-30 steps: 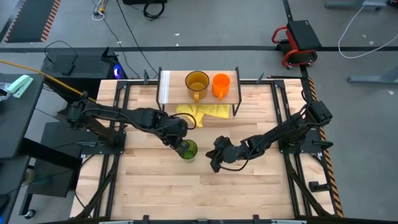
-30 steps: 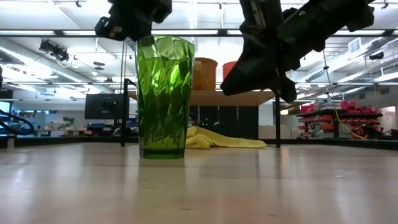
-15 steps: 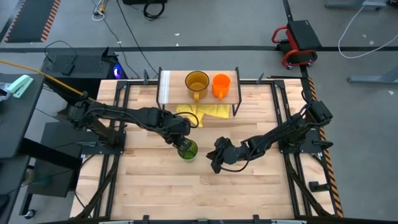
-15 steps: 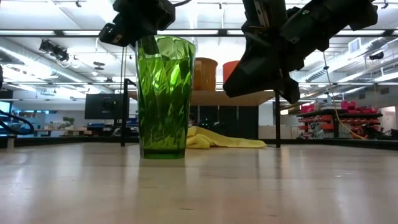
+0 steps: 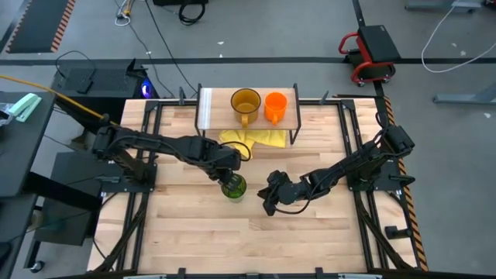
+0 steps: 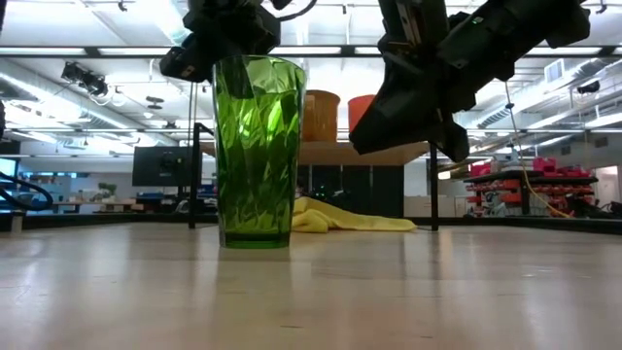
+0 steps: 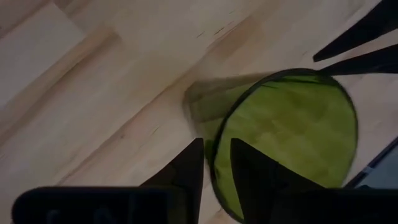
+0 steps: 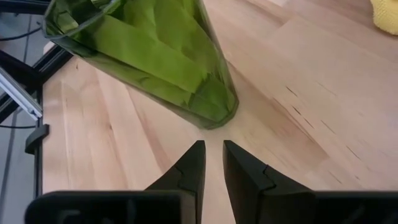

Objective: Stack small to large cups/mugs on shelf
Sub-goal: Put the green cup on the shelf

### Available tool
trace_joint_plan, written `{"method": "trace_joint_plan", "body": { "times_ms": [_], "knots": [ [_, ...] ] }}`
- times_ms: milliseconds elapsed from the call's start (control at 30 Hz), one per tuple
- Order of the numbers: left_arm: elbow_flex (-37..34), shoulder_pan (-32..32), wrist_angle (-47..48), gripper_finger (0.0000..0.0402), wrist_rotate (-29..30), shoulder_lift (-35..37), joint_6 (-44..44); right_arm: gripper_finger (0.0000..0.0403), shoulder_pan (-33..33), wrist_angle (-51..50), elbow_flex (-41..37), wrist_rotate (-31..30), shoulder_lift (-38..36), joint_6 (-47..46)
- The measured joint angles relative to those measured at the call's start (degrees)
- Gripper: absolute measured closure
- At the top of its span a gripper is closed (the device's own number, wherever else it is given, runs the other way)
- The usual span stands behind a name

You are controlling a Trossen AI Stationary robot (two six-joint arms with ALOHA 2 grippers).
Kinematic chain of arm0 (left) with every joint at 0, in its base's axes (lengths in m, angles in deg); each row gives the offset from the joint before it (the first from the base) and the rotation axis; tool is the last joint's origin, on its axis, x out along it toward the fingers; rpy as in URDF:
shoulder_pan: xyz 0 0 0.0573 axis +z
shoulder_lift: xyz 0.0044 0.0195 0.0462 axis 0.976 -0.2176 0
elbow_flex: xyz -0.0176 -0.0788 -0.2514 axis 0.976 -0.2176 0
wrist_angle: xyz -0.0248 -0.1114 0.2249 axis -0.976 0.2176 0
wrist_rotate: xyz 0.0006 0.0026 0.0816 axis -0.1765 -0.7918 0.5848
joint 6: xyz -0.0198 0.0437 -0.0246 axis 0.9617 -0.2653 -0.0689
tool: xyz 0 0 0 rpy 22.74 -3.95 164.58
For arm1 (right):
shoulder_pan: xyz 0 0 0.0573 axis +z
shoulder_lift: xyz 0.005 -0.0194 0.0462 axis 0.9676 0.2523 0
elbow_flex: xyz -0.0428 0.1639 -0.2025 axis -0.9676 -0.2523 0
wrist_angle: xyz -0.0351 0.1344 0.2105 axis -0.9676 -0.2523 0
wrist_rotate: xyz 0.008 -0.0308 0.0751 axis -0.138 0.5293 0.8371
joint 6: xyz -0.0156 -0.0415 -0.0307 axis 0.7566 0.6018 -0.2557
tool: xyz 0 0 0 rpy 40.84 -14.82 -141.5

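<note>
Left wrist view | green tumbler (image 7: 283,140) rim between left pincer (image 7: 216,163) fingers

- A green tumbler (image 6: 258,151) is seen standing upright on the table (image 6: 311,292).
- The left pincer (image 6: 225,34) is held at its rim.
- The right pincer (image 6: 413,97) hangs beside it, apart.
- Behind, two mugs are set on the shelf (image 6: 330,152), above a yellow cloth (image 6: 340,220).

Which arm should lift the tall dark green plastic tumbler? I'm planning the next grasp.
Left. The left gripper sits right over the tall dark green plastic tumbler, its fingers straddling the rim. The right gripper waits beside it, nearly closed.
</note>
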Motion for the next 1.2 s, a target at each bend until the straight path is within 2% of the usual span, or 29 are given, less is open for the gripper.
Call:
{"method": "trace_joint_plan", "body": {
  "times_ms": [367, 667, 900, 1033, 1200],
  "knots": [
    [0.02, 0.04, -1.5, 0.0332, -0.35, -0.97, -0.83, 0.0341, 0.02, -0.3, -0.02, 0.0, 0.0, -0.02],
    [0.02, 0.11, -1.64, 0.0389, -0.3, -0.97, -0.9, 0.0341, 0.02, -0.29, -0.02, 0.02, 0.0, -0.17],
    [0.02, 0.13, -1.43, 0.0379, -0.34, -0.97, -0.94, 0.0341, 0.09, -0.29, -0.02, 0.48, 0.0, -0.09],
    [0.09, 0.13, -1.39, 0.039, -0.35, -0.62, -1.4, 0.0341, 0.39, -0.32, -0.02, 0.76, 0.0, -0.07],
    [4.0, 0.41, 1.54, 0.0386, -0.39, -0.42, -2.73, 0.0341, 1.72, -1.68, -0.05, 1.1, -2.48, 0.04]
  ]
}}
